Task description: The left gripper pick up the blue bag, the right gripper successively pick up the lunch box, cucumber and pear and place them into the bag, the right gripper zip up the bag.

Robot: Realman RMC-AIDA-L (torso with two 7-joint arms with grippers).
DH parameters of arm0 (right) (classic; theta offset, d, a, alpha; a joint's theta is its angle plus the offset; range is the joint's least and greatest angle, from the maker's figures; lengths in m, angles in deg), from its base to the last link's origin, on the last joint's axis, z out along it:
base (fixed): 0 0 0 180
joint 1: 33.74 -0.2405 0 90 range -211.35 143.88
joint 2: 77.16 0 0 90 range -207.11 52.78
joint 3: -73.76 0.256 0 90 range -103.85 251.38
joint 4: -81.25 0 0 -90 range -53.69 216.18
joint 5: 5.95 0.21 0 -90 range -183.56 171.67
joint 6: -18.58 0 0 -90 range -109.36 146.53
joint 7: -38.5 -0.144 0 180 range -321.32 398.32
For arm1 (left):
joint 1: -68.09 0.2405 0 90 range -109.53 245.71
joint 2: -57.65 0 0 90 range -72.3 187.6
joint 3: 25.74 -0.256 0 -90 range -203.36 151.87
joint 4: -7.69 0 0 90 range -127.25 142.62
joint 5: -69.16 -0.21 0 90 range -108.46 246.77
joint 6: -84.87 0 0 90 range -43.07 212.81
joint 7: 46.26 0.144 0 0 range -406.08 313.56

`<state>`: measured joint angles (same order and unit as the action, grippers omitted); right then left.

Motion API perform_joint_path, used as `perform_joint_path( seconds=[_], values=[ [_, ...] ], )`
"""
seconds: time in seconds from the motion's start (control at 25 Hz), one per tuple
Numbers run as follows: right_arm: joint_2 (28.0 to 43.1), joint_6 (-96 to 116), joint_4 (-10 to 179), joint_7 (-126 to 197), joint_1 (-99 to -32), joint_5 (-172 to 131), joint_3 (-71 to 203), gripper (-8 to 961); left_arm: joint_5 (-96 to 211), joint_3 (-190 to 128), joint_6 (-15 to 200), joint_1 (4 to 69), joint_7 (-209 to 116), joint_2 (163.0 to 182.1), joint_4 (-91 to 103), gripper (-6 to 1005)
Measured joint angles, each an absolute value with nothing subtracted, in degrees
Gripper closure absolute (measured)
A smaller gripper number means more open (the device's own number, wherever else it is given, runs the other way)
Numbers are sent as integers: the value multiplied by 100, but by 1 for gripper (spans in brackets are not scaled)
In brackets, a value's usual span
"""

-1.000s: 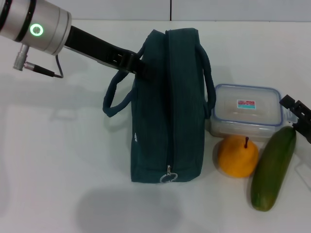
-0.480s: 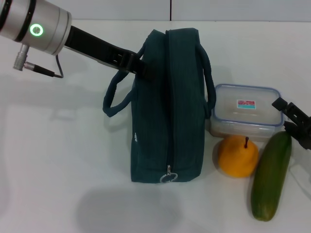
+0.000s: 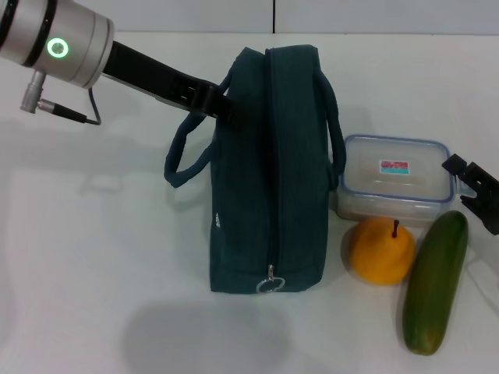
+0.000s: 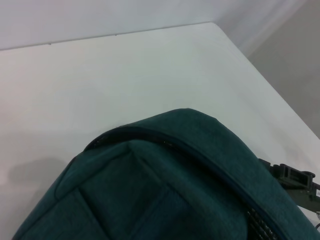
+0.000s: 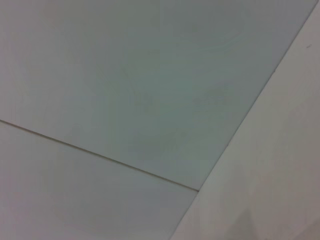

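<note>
The blue bag (image 3: 269, 171) stands on the white table, unzipped, with its ring pull (image 3: 270, 284) at the near end. It fills the lower part of the left wrist view (image 4: 165, 185). My left gripper (image 3: 226, 107) reaches in from the upper left and is shut on the bag's far end, by the left handle. The lunch box (image 3: 396, 178) lies right of the bag. The pear (image 3: 380, 251) sits in front of it, and the cucumber (image 3: 435, 284) lies right of the pear. My right gripper (image 3: 463, 184) is open at the lunch box's right end, just above the cucumber's far tip.
The white table (image 3: 93, 257) has free room left of the bag and in front of it. Its far edge meets a wall seam (image 3: 274, 15). The right wrist view shows only pale flat surfaces (image 5: 150, 100).
My right gripper moved in towards the lunch box, then drew back a little. The cucumber shifted slightly towards me and to the left. The left arm and bag have not moved.
</note>
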<state>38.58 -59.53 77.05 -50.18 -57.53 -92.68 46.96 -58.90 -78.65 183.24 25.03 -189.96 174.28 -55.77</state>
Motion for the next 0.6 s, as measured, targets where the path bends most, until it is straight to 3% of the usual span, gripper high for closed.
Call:
perform_joint_path(
  seconds=[0.08, 0.16, 0.4, 0.6],
  values=[
    [3858, -5949, 7703, -5019, -5748, -9269, 4703, 289, -5894, -7865, 18311, 2497, -18996, 17428, -5577, 942],
    [3858, -5948, 7703, -5023, -5744, -9270, 4705, 395, -5896, -7865, 18290, 2496, -18996, 17428, -5577, 942],
    [3858, -5941, 7694, -5088, -5731, -9270, 4705, 551, -5899, -7865, 18277, 2481, -18996, 17428, -5577, 942],
    [3858, -5937, 7693, -5097, -5726, -9270, 4712, 751, -5900, -7865, 18270, 2476, -18996, 17428, -5577, 942]
  ],
)
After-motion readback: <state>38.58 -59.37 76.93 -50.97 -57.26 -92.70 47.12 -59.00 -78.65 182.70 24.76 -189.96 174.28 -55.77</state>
